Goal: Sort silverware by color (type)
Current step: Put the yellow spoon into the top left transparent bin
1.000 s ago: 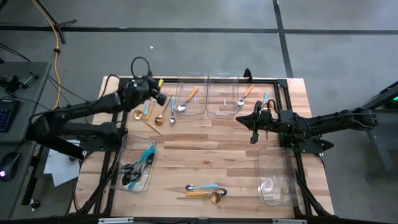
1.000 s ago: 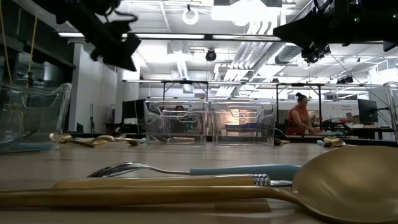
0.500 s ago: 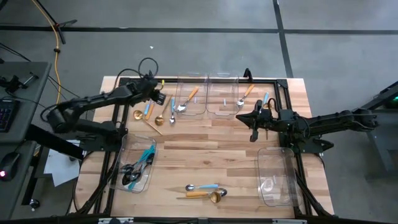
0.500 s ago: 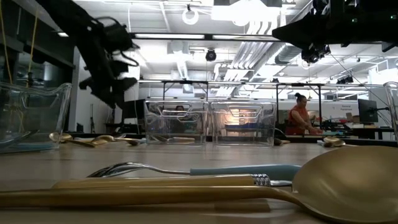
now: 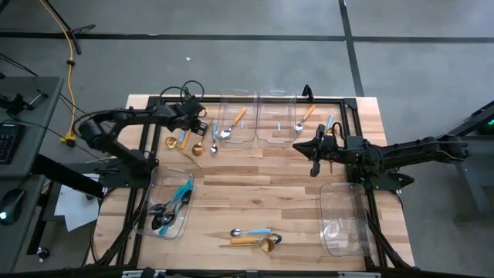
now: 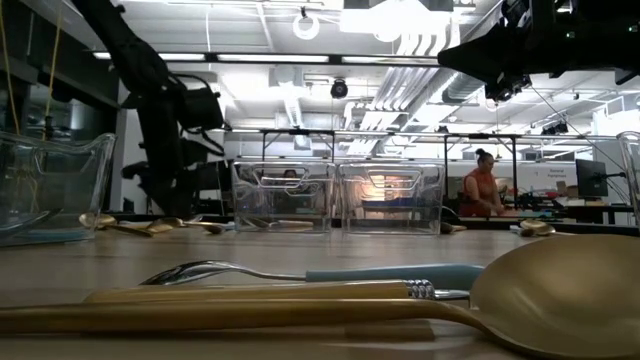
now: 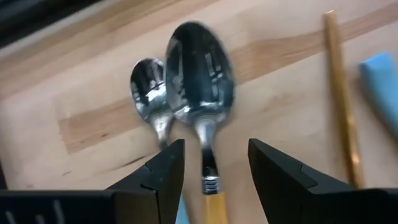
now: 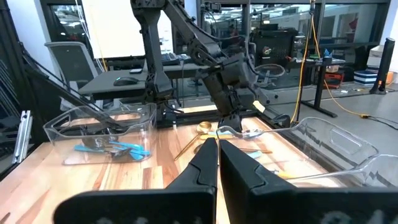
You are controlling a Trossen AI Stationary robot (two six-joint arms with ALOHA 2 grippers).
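Observation:
My left gripper point(image 7: 214, 152) hangs open low over loose silverware at the table's far left point(image 5: 202, 123). Its fingers stand on either side of the neck of a silver spoon with an orange handle point(image 7: 199, 81), which lies flat on the wood. A smaller silver spoon point(image 7: 149, 87) lies against it. A gold handle point(image 7: 341, 93) and a light-blue handle point(image 7: 380, 81) lie to one side. My right gripper point(image 5: 312, 158) is shut and holds nothing, hovering right of centre.
Clear bins stand at the far edge point(image 5: 238, 120) point(image 5: 276, 120), one holding an orange-handled spoon. The near-left bin point(image 5: 166, 207) holds dark, blue-handled pieces. Another bin point(image 5: 343, 220) stands near right. Three pieces point(image 5: 253, 237) lie by the near edge, and more point(image 5: 316, 117) at the far right.
My left gripper has sunk from high above the table to just over the spoons at the far left. It has tipped to point steeply down, while the arm has stretched out low along the table's far edge.

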